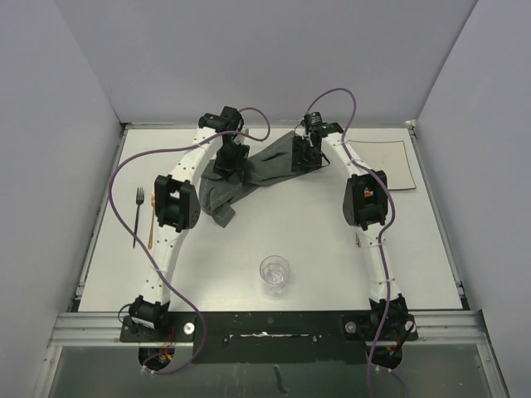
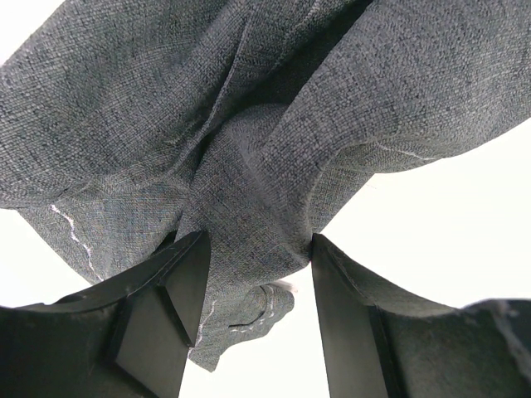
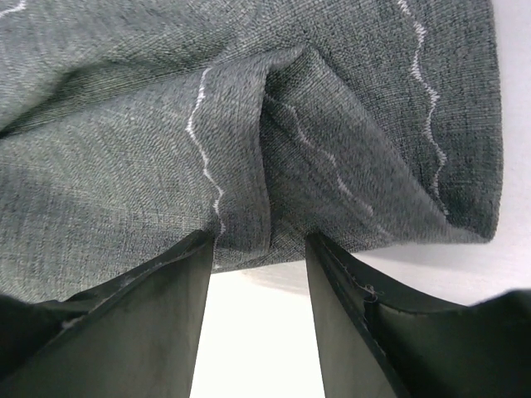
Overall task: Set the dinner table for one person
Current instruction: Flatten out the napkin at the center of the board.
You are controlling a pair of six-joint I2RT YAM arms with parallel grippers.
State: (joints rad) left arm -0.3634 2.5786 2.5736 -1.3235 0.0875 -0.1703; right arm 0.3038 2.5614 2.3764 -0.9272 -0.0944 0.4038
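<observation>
Glass (image 1: 275, 274) stands upright near the 6 o'clock edge of the white table (image 1: 249, 240), which spans the whole floor of the cell under both arms. Fork (image 1: 138, 217) lies flat at 9 o'clock, tines toward 12. Further back, toward 12 o'clock, the grey placemat (image 1: 249, 176) is crumpled. Left gripper (image 2: 259, 242) is part open over a bunched fold at its 9 o'clock end. Right gripper (image 3: 259, 239) is part open at a stitched fold at its 3 o'clock end.

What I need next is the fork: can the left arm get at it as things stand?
Probably not yet: the left tool is part open around the cloth. The fork lies uncovered nearby, so once the tool is clear of the cloth, likely yes.
</observation>
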